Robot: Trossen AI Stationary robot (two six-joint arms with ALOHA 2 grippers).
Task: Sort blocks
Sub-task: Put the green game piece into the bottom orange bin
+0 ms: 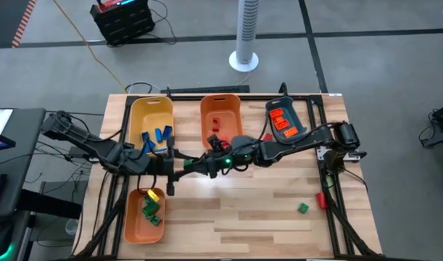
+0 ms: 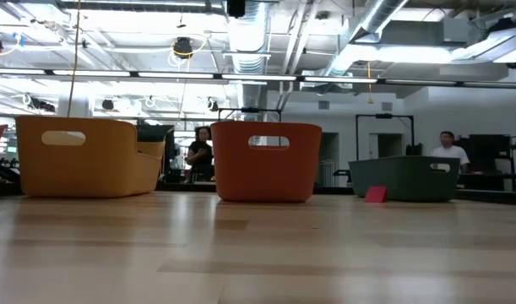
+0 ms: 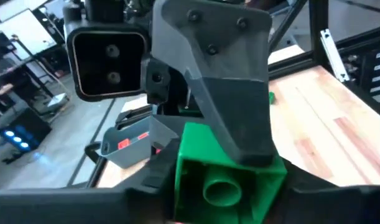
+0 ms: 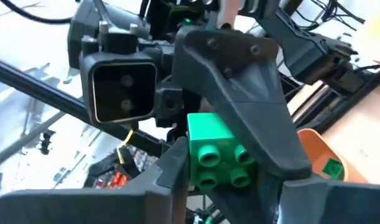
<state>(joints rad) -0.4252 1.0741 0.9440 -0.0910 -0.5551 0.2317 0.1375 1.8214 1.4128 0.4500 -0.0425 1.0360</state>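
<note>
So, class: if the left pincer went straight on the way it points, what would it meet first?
The green block at the left pincer tips, then the right pincer facing it head-on, apparently gripping the same block.

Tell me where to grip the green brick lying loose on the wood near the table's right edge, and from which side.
Take the small green studded plastic brick by two opposite flat side walls, coming straight down from above: it lies alone on the wooden table, sides free. Keep the tool fingers off the side facing the small red piece close by.
</note>
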